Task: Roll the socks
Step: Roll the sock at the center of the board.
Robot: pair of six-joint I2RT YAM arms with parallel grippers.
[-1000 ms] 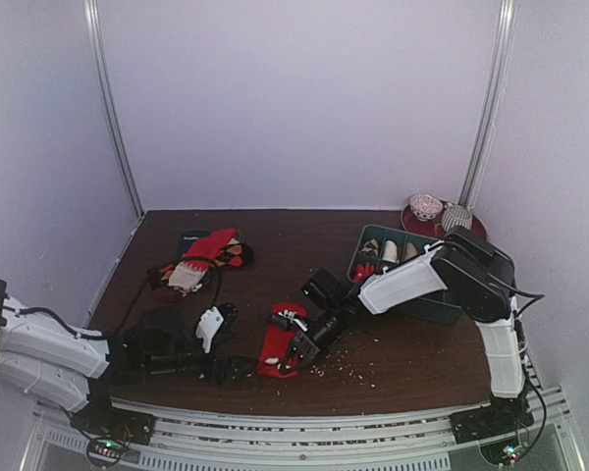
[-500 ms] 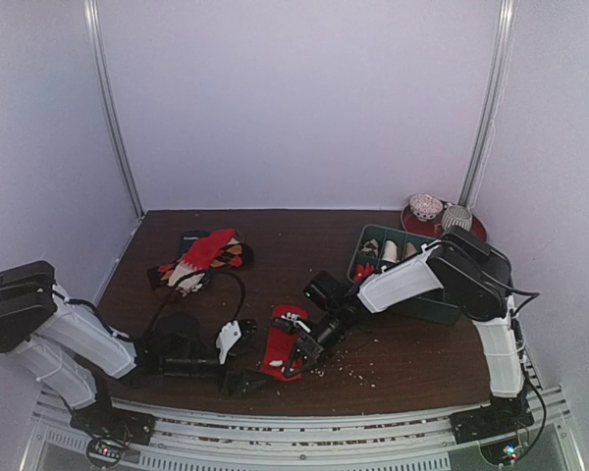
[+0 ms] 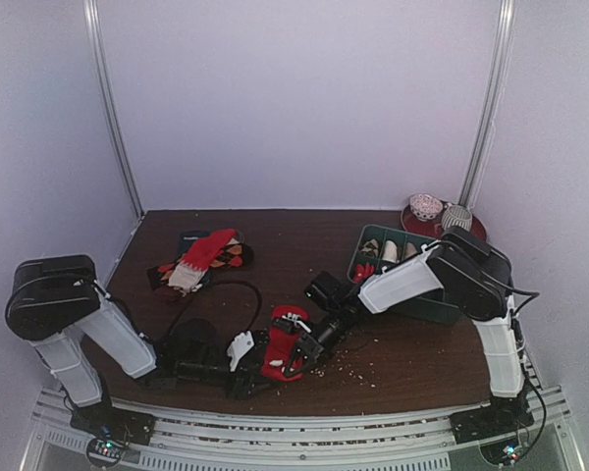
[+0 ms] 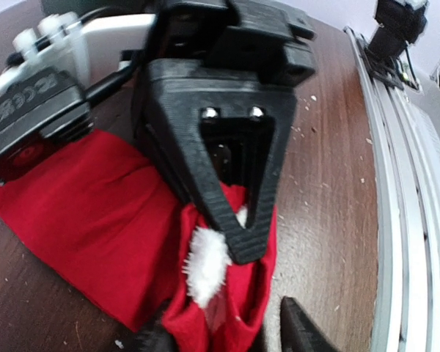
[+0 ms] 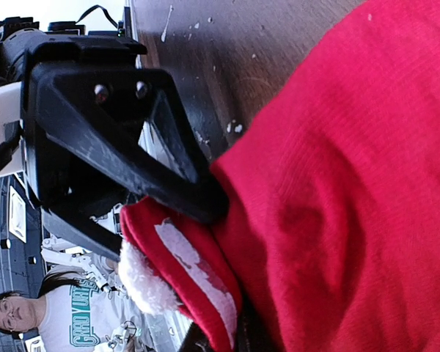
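Observation:
The red sock (image 3: 277, 345) lies flat on the brown table near the front edge, its white-marked end towards the left arm. In the left wrist view the sock (image 4: 95, 213) has a white fluffy tuft (image 4: 205, 264) at that end. My right gripper (image 3: 294, 355) is shut on this end; its black ribbed finger (image 4: 238, 213) presses on the cloth. My left gripper (image 4: 227, 339) is open, one fingertip on each side of the same end. In the right wrist view the sock (image 5: 352, 183) fills the right of the frame, its end folded over. No plain tan-brown sock can be picked out.
A pile of red, dark and pale socks (image 3: 201, 257) lies at the back left. A green divided bin (image 3: 373, 238) holding rolled socks stands at the right, a red plate (image 3: 409, 218) with two rolled bundles behind it. White crumbs (image 3: 348, 371) dot the table.
My left arm has swung right and forward until its gripper reaches the near end of the red sock. The right gripper has stayed on the sock.

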